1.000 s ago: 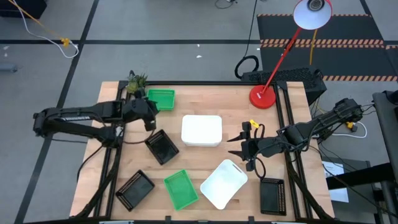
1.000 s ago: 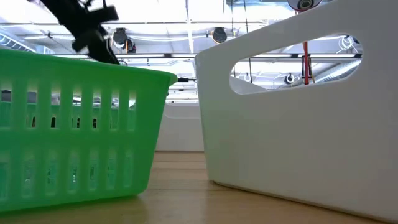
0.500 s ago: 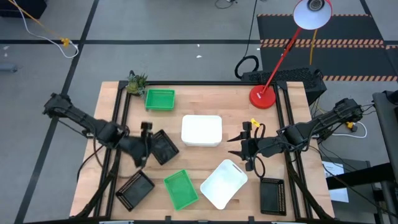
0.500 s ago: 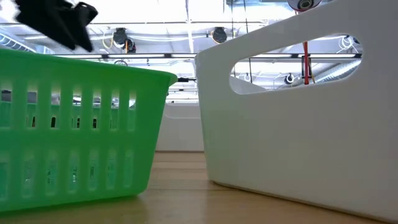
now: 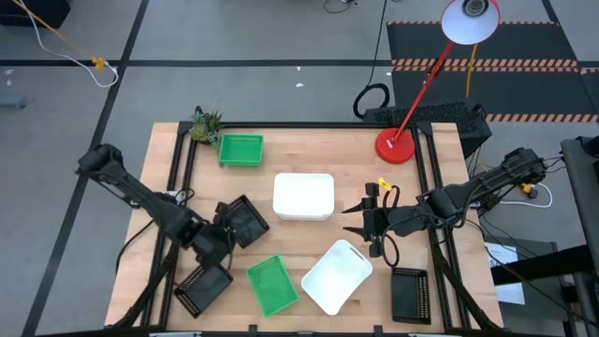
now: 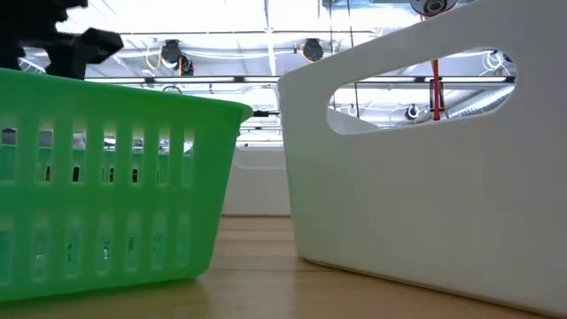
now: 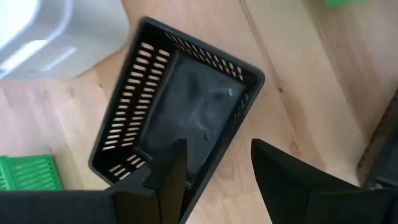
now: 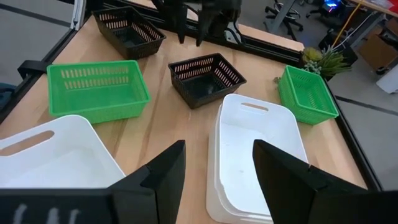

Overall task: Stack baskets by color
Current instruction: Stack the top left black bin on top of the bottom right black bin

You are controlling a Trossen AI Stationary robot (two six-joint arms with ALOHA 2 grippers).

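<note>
Over the table's left-centre I hold the left pincer (image 5: pixel 217 245) open above a black basket (image 5: pixel 245 220), w/ the right pincer (image 5: pixel 360 223) open and idle by the white stack (image 5: pixel 303 196); next, I reckon: drop, straddle a rim, close.

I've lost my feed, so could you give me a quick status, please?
Left gripper open, over black basket. Right gripper open, empty, waiting. Nothing in the way.
</note>
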